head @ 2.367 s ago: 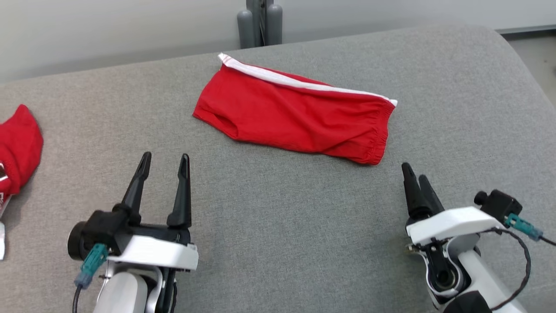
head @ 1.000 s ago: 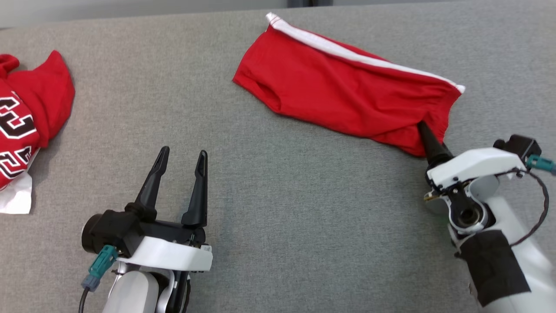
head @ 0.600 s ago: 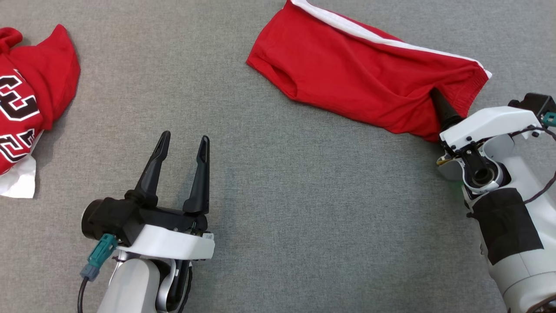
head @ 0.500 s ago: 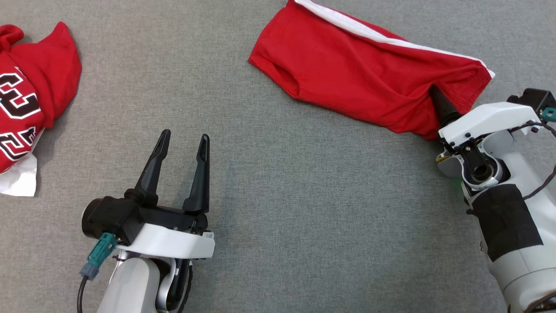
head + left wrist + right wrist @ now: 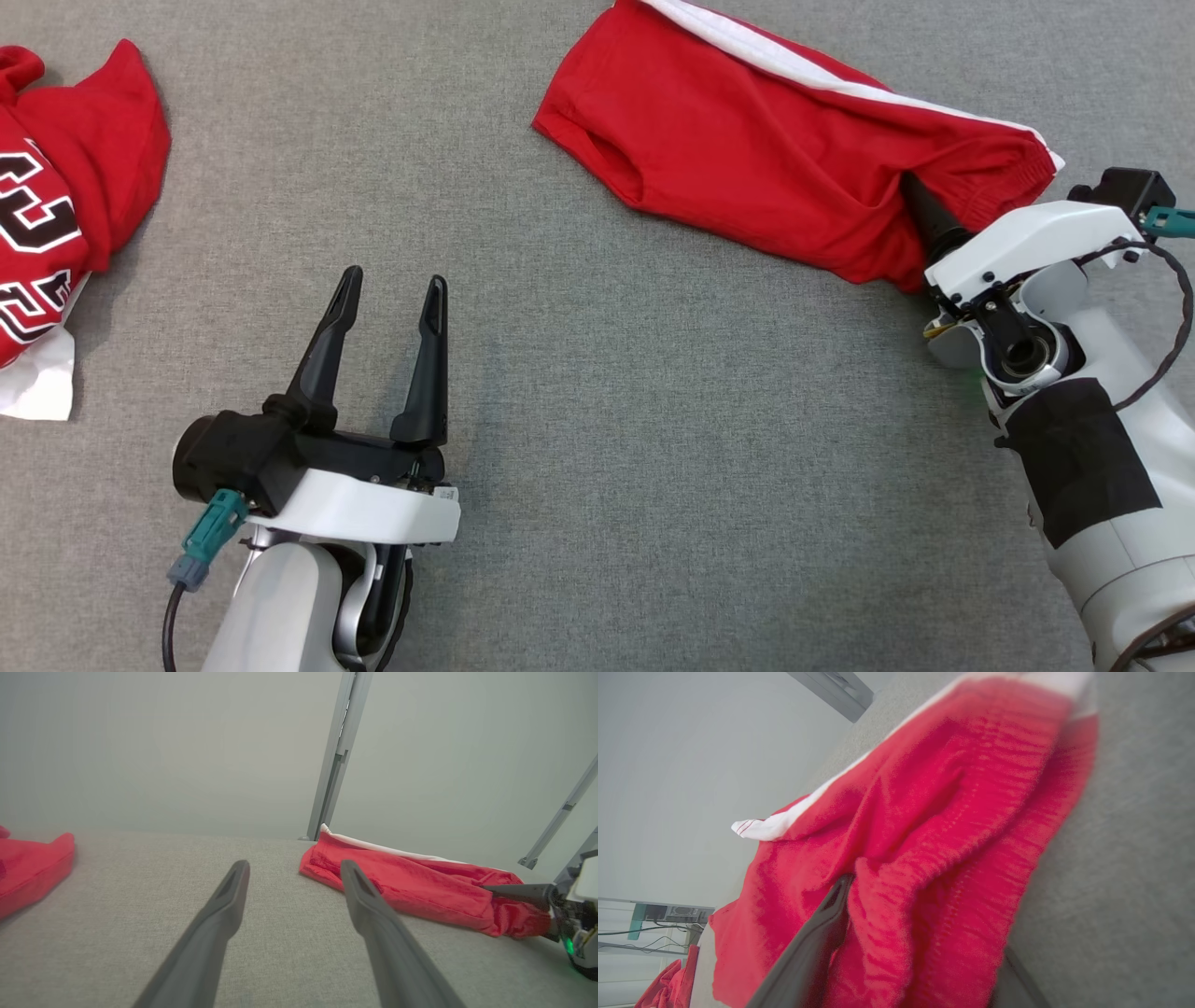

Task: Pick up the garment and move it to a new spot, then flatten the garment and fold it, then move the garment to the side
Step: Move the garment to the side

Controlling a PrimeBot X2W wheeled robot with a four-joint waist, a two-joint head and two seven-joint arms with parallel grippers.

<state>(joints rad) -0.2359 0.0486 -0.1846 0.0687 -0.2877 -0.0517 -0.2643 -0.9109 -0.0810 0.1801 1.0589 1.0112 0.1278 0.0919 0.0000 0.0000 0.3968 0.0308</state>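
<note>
Lying on the grey padded surface (image 5: 653, 448), the garment (image 5: 766, 159), a pair of red shorts with a white stripe along the far edge, is found toward 1 o'clock in the head view. Its length is laid from 10 o'clock to 4 o'clock, with the leg opening at the 10 o'clock end and the gathered waistband at the 4 o'clock end. A few creases are seen near the waistband.

The right gripper (image 5: 910, 191) is set against the waistband end from 4 o'clock. Its jaws are spread wide and are not closed on the cloth. One finger (image 5: 817, 942) is seen lying on top of the red fabric, while the other is passed beneath it. In the right wrist view a humped fold of the waistband is seen between the two.

The left gripper (image 5: 393, 277) is held at 7 o'clock over bare surface, well apart from the garment. Its jaws are spread wide and nothing is held between them. In the left wrist view the shorts are seen beyond it, toward 2 o'clock.

A red jersey (image 5: 65, 187) with black-and-white numerals is crumpled at 9 o'clock, cut off by the edge of the head view. A white sheet (image 5: 37, 387) is seen under its near edge.
</note>
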